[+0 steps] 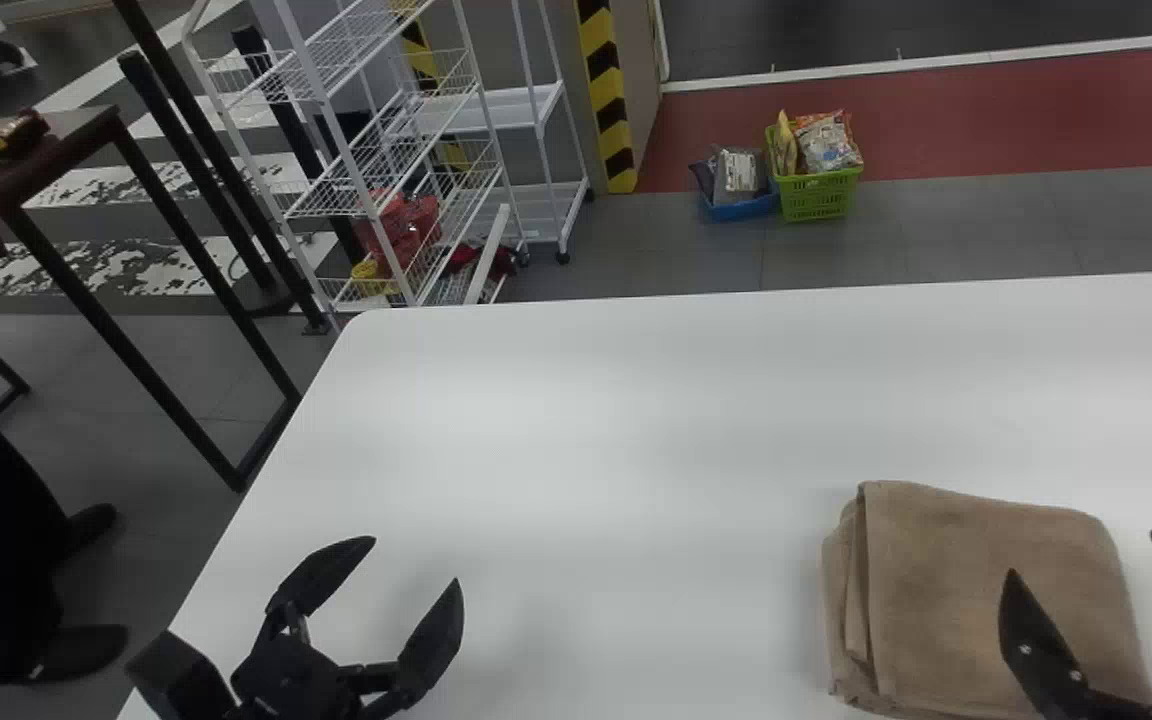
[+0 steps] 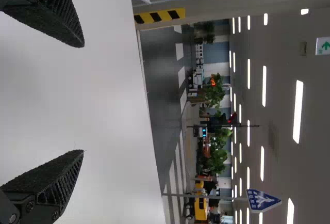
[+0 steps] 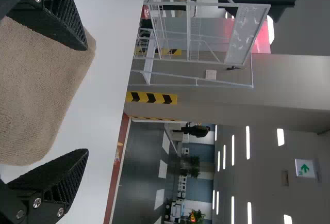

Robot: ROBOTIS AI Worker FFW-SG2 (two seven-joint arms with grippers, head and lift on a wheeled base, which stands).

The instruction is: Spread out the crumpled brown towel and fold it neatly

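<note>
On the right of the counter (image 1: 636, 450), the brown towel (image 1: 976, 560) lies folded, likely light and limp, best pinched by its layered edge; left tool (image 1: 414, 561) and right tool (image 1: 1083, 555) stand wide apart-fingered.

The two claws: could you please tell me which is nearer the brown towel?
The right claw: in the head view one finger overlaps the brown towel, while the left claw is well off to the left.

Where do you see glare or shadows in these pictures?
Head view: soft bright patches on the white table, faint grey shading near the left gripper and beside the brown towel; left wrist view: ceiling lights glare as white strips; right wrist view: similar glaring strips.
</note>
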